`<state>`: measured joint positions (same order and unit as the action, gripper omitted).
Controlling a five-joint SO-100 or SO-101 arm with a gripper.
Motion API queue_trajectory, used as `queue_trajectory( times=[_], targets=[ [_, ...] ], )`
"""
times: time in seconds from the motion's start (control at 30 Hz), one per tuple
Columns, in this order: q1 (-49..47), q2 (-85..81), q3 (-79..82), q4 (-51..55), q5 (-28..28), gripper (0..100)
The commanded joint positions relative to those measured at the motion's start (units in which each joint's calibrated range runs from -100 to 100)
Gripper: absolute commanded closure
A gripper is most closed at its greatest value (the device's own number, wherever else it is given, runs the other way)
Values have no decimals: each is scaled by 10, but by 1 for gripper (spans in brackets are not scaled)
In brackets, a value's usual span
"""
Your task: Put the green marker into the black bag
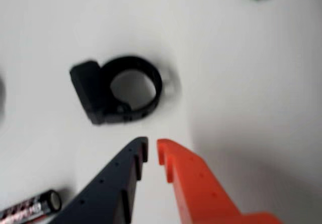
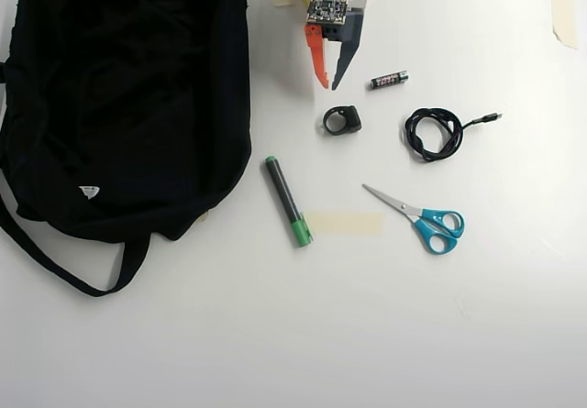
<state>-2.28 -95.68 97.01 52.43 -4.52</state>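
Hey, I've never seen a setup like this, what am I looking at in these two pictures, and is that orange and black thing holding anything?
It is a small robot arm on a white table. The overhead view looks straight down; the wrist view comes from a camera riding on the arm. The orange and black prongs are its gripper, nearly closed and holding nothing, seen from above here. On the table lie a large black bag, a green marker, a black ring-shaped part, a battery, a coiled black cable, blue-handled scissors and a strip of tape.
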Motion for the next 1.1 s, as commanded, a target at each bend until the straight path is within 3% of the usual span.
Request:
queue_trajectory(
  times=[0.0, 0.37, 1.07],
  targets=[
    [0, 69, -58, -40, 0, 97],
    [-3, 332, -349, -67, 1, 97],
    [-11, 599, -558, -324, 2, 97]
  ],
)
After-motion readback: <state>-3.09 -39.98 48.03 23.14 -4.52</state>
